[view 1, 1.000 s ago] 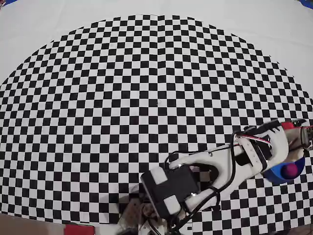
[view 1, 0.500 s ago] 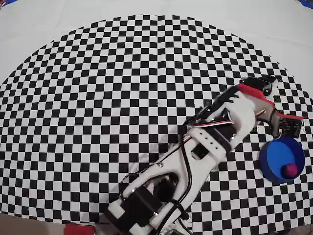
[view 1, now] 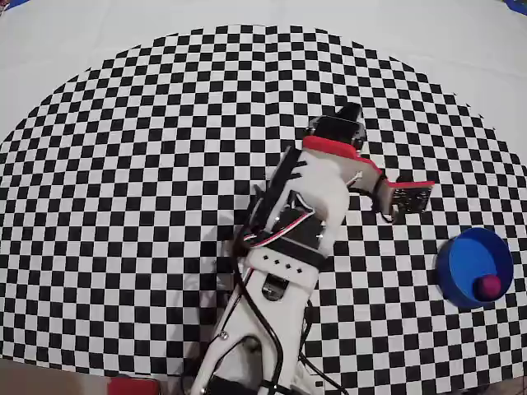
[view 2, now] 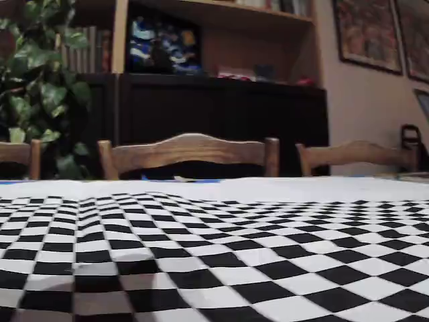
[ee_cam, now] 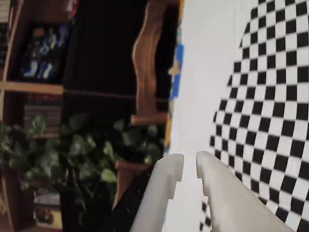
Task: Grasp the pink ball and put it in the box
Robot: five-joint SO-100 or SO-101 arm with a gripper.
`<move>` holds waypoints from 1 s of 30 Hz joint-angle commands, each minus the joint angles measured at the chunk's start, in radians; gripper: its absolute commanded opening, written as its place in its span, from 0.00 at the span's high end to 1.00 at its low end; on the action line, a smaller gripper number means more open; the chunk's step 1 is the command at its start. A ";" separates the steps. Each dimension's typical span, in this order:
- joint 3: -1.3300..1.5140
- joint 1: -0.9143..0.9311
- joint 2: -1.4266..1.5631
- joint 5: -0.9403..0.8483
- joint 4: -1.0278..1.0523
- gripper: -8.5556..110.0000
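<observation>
In the overhead view the pink ball [view 1: 490, 285] lies inside the round blue box [view 1: 465, 255] at the right edge of the checkered cloth. My arm stands in the middle of the cloth, and my gripper [view 1: 349, 115] points toward the far side, well left of and apart from the box. In the wrist view my white gripper [ee_cam: 189, 166] holds nothing, and its jaws stand a narrow gap apart. Ball and box do not show in the wrist view or the fixed view.
The black-and-white checkered cloth [view 1: 123, 206] covers a white table [view 1: 461, 41]. Wooden chairs [view 2: 188, 151] stand at the far table edge, with a dark shelf unit and a leafy plant [view 2: 33, 87] behind. The wrist camera mount [view 1: 410, 197] juts to the arm's right.
</observation>
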 commanded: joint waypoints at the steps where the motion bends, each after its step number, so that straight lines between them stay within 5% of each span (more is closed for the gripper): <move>1: 0.051 -0.063 0.130 0.021 0.038 0.93; 30: 0.485 -0.370 0.657 0.103 0.311 0.93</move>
